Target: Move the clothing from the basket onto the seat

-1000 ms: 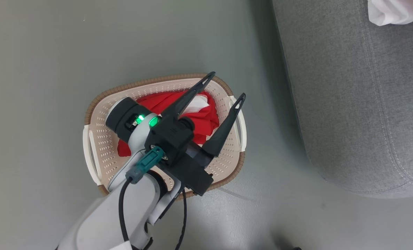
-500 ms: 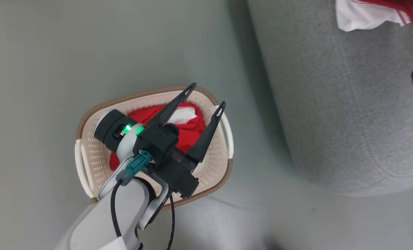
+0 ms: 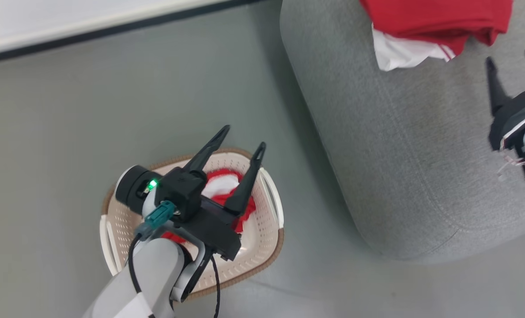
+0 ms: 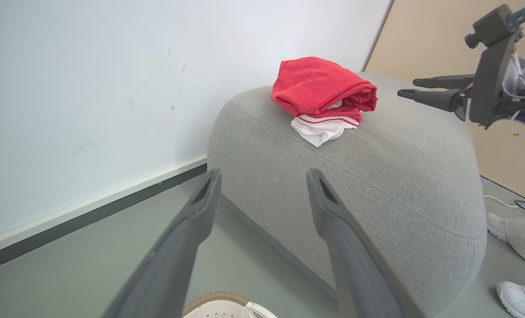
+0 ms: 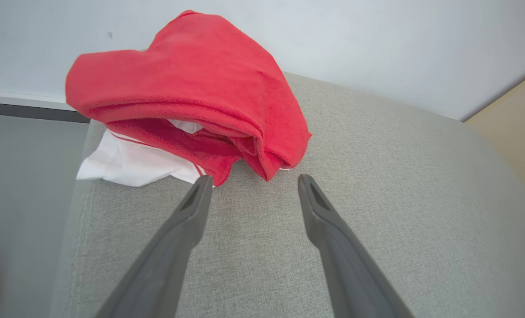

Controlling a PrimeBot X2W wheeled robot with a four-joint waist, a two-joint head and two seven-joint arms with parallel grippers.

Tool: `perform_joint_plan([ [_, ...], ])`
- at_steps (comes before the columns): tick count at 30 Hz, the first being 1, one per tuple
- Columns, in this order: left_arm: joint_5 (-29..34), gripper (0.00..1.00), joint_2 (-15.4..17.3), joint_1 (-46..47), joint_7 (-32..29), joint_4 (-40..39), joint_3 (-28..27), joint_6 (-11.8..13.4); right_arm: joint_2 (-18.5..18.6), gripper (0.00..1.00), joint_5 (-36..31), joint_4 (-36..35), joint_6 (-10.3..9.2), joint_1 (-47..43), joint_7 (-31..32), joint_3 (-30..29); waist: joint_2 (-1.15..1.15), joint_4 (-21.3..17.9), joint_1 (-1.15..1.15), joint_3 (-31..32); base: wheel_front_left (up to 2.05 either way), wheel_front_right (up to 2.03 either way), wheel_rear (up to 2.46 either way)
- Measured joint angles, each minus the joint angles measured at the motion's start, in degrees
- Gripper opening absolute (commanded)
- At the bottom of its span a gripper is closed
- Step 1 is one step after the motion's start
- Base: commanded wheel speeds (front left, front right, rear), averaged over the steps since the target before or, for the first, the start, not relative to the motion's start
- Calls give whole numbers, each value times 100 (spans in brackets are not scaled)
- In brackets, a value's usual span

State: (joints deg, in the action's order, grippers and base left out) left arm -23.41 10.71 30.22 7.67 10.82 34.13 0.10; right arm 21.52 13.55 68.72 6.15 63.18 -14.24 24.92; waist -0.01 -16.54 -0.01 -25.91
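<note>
The left pincer (image 3: 244,136) hangs with fingers apart over the basket (image 3: 269,258), a red garment (image 3: 247,210) bunched beneath it. The right pincer (image 5: 254,177), also spread, points at the second garment (image 5: 191,88) on the grey seat (image 5: 377,198), both fingertips clear of it.

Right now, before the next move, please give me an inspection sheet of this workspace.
Surface: grey floor; the basket stands on it.
Job's things: one red garment lies on the seat; a red-and-white garment is in the basket.
Clutter: nothing seen.
End effectors: left end effector open, empty, above the basket; right end effector open, empty, over the seat.
Cables: black cable along the left arm; thin wire on the floor.
Surroundings: white wall with dark baseboard; a person's white shoes beside the seat.
</note>
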Motion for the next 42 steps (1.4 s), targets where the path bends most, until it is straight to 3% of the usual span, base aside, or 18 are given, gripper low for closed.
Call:
perform_joint_plan([
  [10, -222, 100, -51, -408, 387, 454, -270, 145, -413, 100, 141, -568, 42, -751, -3, -79, 0, 178, 0, 805, 0, 0, 0],
  [22, -516, 100, -93, -1213, 561, 855, -620, 352, -832, 100, 485, -1466, -25, -2047, -3, -409, 0, 773, -1, 1738, 0, 0, 0],
  [35, -536, 100, 196, -2268, 634, 734, -1162, 601, -1212, 100, 571, -3095, -547, -3945, -3, -582, 0, 1461, -1, 2696, 0, 0, 0],
  [42, -485, 100, 318, -2682, 660, 527, -1350, 647, -1239, 100, 549, -4116, -825, -4905, -4, -608, 0, 1657, 0, 3016, 0, 0, 0],
])
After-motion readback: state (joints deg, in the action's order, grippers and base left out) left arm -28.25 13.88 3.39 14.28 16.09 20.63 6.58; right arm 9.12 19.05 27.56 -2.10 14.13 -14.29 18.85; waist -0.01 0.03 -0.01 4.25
